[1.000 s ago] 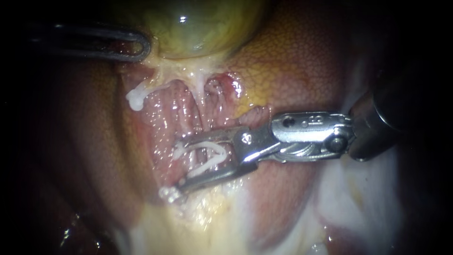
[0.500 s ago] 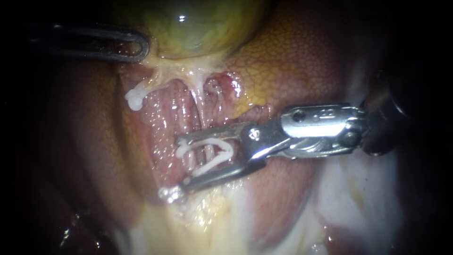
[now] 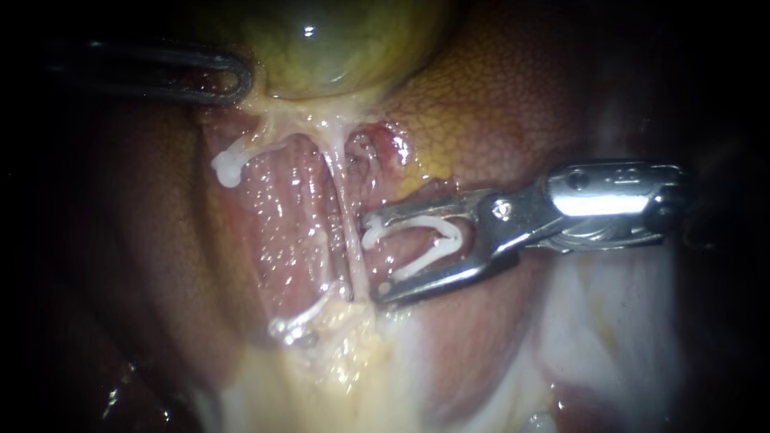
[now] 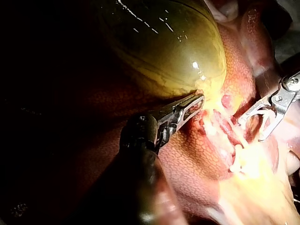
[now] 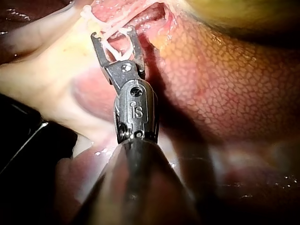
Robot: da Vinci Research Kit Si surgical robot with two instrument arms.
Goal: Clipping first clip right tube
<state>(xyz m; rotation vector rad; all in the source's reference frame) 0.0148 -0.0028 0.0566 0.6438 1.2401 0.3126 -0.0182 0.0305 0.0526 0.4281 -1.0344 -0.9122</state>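
Just beside the pale tube (image 3: 346, 232), the right instrument's (image 3: 373, 258) spread jaws, white clip (image 3: 429, 250) held between them.

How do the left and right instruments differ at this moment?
The left instrument's claw is closed on the gallbladder at its base; the right instrument's claw stands wide, carrying a white clip. The left lies by the gallbladder, the right beside a tube. Both are slender metal.

Loaded white clip (image 5: 115, 48) in right instrument (image 5: 114, 33), beside mottled liver (image 5: 225, 93)
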